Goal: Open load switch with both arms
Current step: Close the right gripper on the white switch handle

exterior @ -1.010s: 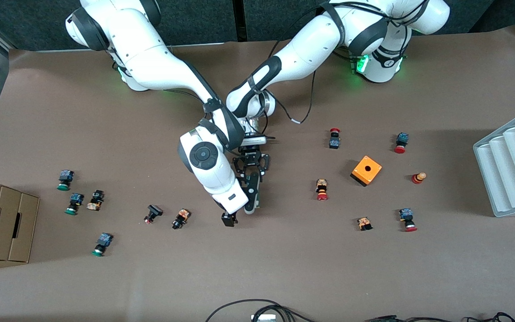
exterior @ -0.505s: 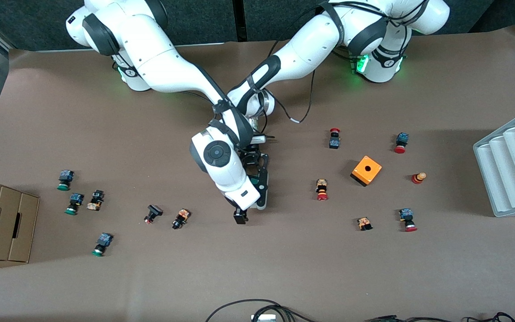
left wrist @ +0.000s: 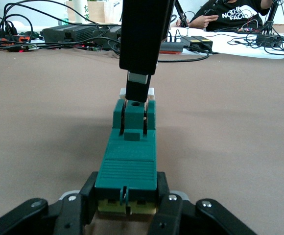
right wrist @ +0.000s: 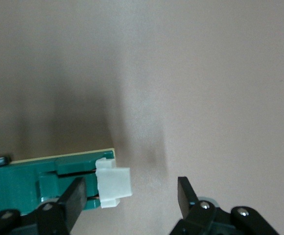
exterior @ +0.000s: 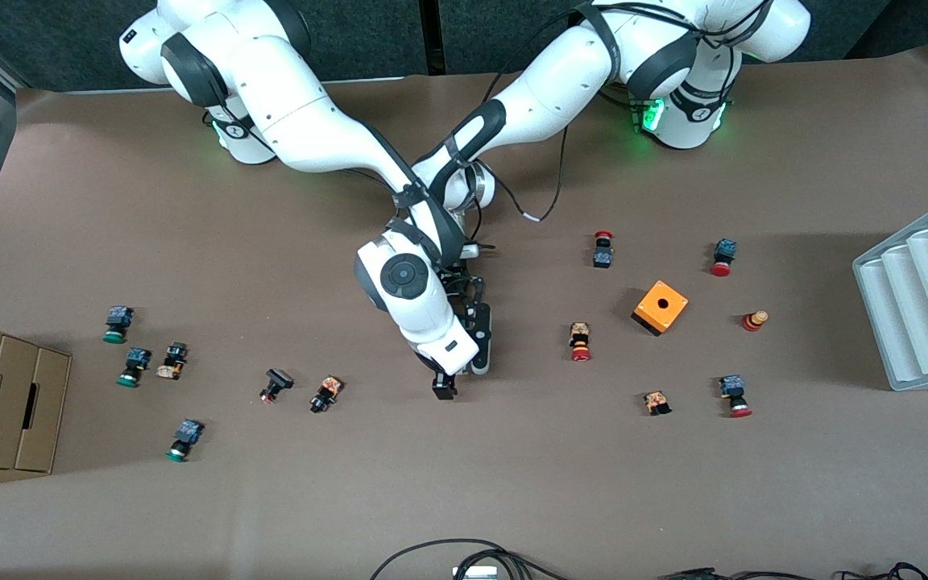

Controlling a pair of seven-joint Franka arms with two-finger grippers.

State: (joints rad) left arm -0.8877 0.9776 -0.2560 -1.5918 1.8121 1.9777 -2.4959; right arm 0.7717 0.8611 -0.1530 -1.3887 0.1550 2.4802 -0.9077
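Note:
The load switch [left wrist: 127,166] is a narrow dark-green block lying flat mid-table, its white sliding piece [right wrist: 113,187] at the end nearer the front camera. My left gripper [left wrist: 127,198] is shut on its other end, a finger on each side. My right gripper [right wrist: 130,198] stands open low over the white end. One of its fingers [right wrist: 73,198] is against the green body and the other stands apart over bare table. In the front view the right arm covers most of the switch [exterior: 482,342], and only part of my left gripper [exterior: 472,300] shows.
Several small push buttons lie scattered toward both ends of the table. An orange cube box [exterior: 660,307] sits toward the left arm's end, with a grey ridged tray [exterior: 923,298] at that edge. Cardboard boxes [exterior: 5,403] stand at the right arm's end.
My right arm has swung toward the left arm's end, bringing its gripper down around the switch's white end. My left gripper has shut on the switch, which shifted slightly the same way.

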